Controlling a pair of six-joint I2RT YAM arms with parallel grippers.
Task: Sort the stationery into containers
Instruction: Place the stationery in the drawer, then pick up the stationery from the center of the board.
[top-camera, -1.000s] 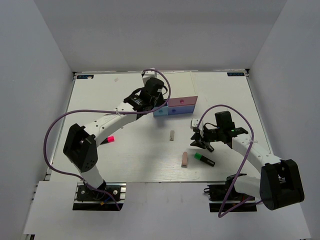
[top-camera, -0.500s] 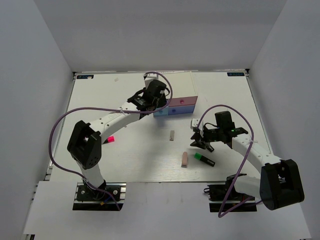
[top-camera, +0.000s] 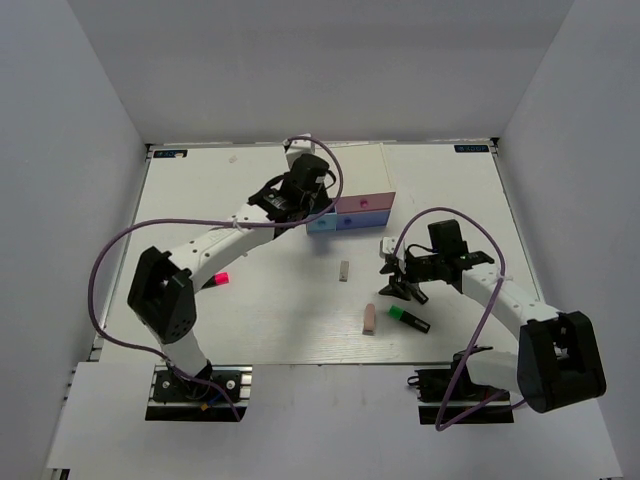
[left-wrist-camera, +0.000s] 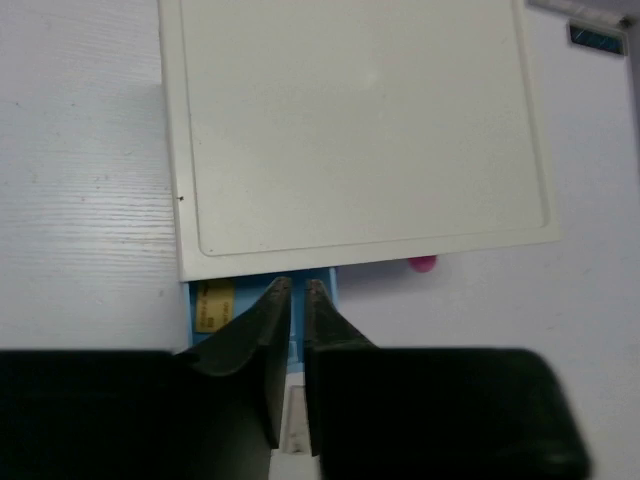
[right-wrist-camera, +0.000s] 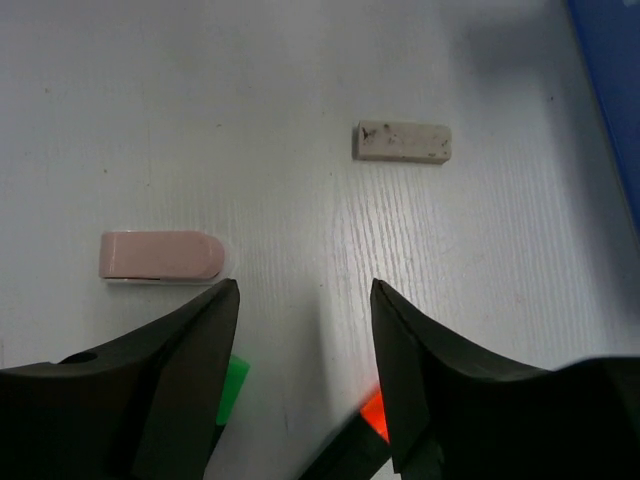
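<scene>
The white-topped drawer box (top-camera: 350, 170) (left-wrist-camera: 350, 130) stands at the back, its light blue drawer (top-camera: 322, 223) (left-wrist-camera: 320, 280) pulled out beside the pink front (top-camera: 363, 204). A tan eraser (left-wrist-camera: 213, 305) lies in the blue drawer. My left gripper (top-camera: 312, 205) (left-wrist-camera: 297, 290) is shut over that drawer, with nothing seen between its fingers. My right gripper (top-camera: 398, 284) (right-wrist-camera: 305, 295) stands open low over the table. An orange-red-capped highlighter (right-wrist-camera: 372, 415) pokes out beneath its right finger. A green-capped highlighter (top-camera: 408, 319) (right-wrist-camera: 232, 390), a pinkish eraser (top-camera: 370, 318) (right-wrist-camera: 160, 256) and a grey eraser (top-camera: 344, 270) (right-wrist-camera: 401, 141) lie nearby. A pink-capped highlighter (top-camera: 218, 279) lies left.
A small white block (top-camera: 386, 244) is part of the right arm's wrist. A pink knob (left-wrist-camera: 422, 263) shows under the box's front edge. White walls close in the table (top-camera: 450, 190) on three sides. The left arm stretches diagonally across the left half.
The left jaws opened briefly and shut again over the blue drawer, the arm shifting slightly. The right jaws have spread wider and moved a little left.
</scene>
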